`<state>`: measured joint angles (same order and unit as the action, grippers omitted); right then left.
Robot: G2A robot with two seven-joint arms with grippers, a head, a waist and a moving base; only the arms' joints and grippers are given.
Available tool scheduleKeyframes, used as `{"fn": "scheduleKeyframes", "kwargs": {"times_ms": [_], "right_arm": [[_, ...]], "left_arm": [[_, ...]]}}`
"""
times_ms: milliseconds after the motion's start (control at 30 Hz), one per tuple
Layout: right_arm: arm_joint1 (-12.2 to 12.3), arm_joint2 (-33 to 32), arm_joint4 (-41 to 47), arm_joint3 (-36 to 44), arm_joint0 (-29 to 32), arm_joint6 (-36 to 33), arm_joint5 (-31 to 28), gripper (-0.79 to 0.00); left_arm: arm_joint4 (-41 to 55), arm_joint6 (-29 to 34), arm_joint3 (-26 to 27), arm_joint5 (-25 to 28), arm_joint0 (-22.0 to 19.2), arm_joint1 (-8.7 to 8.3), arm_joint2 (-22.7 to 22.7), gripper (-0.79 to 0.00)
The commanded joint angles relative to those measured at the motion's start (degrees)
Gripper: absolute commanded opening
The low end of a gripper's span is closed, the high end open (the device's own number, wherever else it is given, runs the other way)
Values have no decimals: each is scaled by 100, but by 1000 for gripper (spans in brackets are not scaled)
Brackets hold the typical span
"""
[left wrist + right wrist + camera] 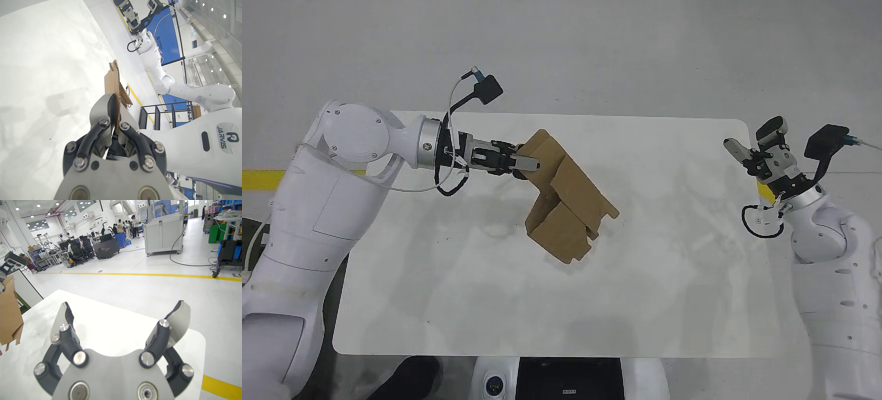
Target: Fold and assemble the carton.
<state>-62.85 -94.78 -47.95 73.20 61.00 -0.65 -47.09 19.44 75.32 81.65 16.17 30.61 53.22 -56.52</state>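
Half done at best, I judge: carton [564, 197] partly opened, flaps loose, above counter [442, 300] middle. My left gripper [115, 108] clamps one cardboard edge. My right gripper [122, 313] spread wide, empty, near counter's far right corner. Flaps and closing remain.

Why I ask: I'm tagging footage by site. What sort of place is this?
Likely a robotics lab in a factory hall: a yellow floor line, workstation desks and a framed machine enclosure.
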Motion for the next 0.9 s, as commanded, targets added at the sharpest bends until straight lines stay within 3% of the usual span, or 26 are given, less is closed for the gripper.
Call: {"fn": "scheduleKeyframes", "kwargs": {"times_ms": [0,267,600,867], "right_arm": [[-3,18,37,6,29,-22,41,0],[-1,590,1252,-33,-241,-1536,-228,0],[-9,1502,3585,-345,-813,-3639,-212,0],[-45,2126,4319,-324,-1104,-4404,-411,0]], "left_arm": [[-9,-34,-1,-12,20,0,1,-785],[-176,-44,54,-35,180,-14,21,-785],[85,51,-273,477,124,137,400,-785],[139,247,-335,697,-93,259,662,-785]]}}
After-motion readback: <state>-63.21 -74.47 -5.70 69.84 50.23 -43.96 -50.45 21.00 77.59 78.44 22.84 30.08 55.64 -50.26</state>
